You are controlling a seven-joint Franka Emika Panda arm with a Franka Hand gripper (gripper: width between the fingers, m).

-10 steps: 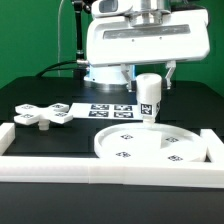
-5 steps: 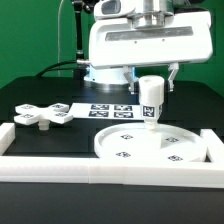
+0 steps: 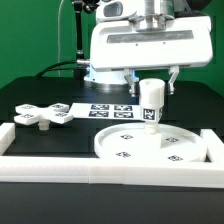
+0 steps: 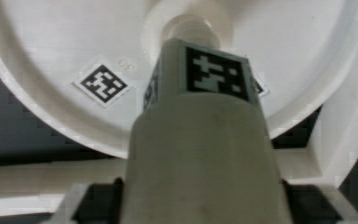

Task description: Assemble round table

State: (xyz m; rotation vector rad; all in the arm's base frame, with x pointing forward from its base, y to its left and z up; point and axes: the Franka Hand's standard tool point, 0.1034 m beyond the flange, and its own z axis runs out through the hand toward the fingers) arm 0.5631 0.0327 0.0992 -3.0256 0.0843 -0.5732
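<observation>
My gripper (image 3: 152,88) is shut on the short white post (image 3: 151,104), held upright with its tag facing the camera. The post's lower end is at the raised socket in the middle of the large flat rimmed disc (image 3: 150,147), which lies at the exterior view's right. In the wrist view the post (image 4: 202,130) fills the middle, its tip over the disc (image 4: 87,60), with dark finger pads (image 4: 101,200) on both sides. The lobed cross-shaped piece (image 3: 42,115) lies flat at the exterior view's left.
White border rails (image 3: 60,166) run along the front and both sides of the black mat. The marker board (image 3: 105,108) lies flat behind the disc, under the arm.
The gripper with the post has shifted slightly toward the exterior view's right and a little lower over the disc. Nothing else has moved.
</observation>
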